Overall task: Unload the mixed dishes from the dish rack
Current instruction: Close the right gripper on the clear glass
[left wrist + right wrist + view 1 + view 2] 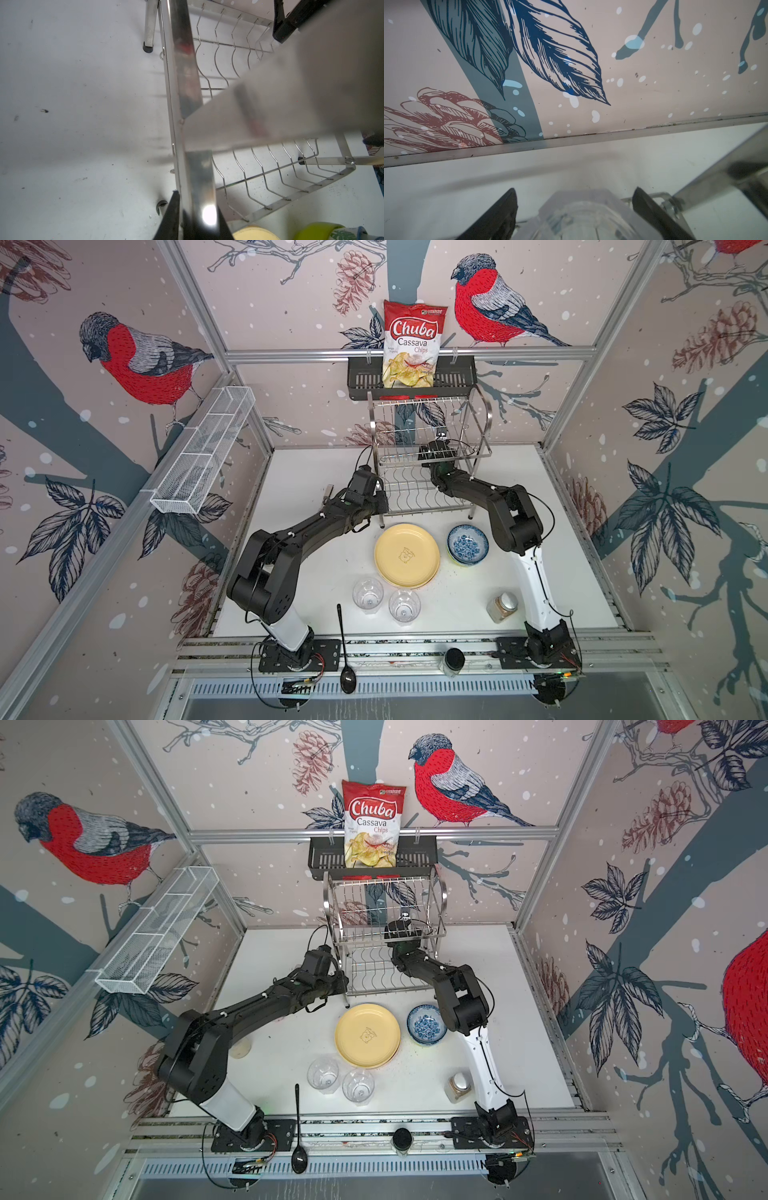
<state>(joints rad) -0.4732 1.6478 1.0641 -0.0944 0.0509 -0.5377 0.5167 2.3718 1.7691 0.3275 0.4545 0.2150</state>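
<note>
Currently your right pincer (574,190) stands wide astride a tumbler (583,216) in the dish rack (484,418) at the counter's (332,556) twelve o'clock. Your left pincer (197,224) clamps the rack's metal frame. Next you should close gently, then lift clear.

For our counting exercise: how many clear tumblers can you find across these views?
3. One tumbler and a second tumbler stand on the table near the yellow plate; a third tumbler sits between the right gripper's open jaws at the dish rack.

- Robot lab cell, not a real kitchen: alu frame (291,355) w/ printed bird panels (137,360).
- Arm bases (291,655) bolted to front rail (395,651) (dish rack (399,457) on white table (299,472)).
</note>
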